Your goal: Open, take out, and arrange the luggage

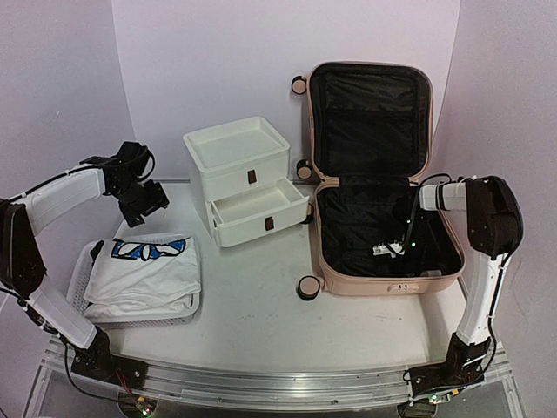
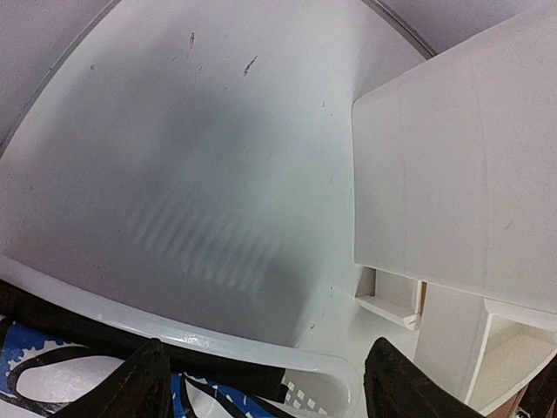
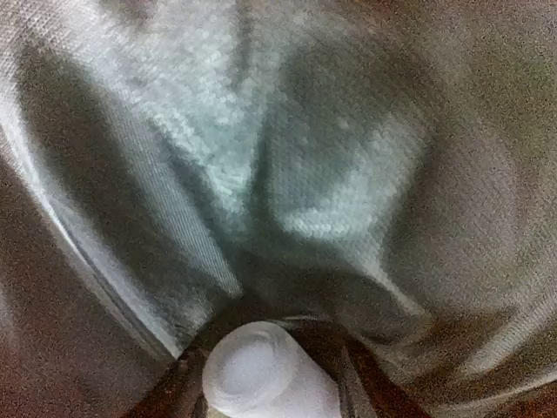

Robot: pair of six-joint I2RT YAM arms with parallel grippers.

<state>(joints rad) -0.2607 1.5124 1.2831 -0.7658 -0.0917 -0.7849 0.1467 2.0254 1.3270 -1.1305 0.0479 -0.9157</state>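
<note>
The luggage [image 1: 370, 122] lies open beside one two-drawer unit [image 1: 237, 150] and one basket [image 1: 81, 280].

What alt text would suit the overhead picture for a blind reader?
A pale pink suitcase lies open on a white table, the right tool inside it. A drawer unit and a basket of cloth sit left.

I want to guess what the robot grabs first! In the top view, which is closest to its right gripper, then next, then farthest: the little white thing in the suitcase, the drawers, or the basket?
From the right gripper:
1. Little white thing, beside it inside the luggage.
2. Drawers, mid-table.
3. Basket, far left.
</note>
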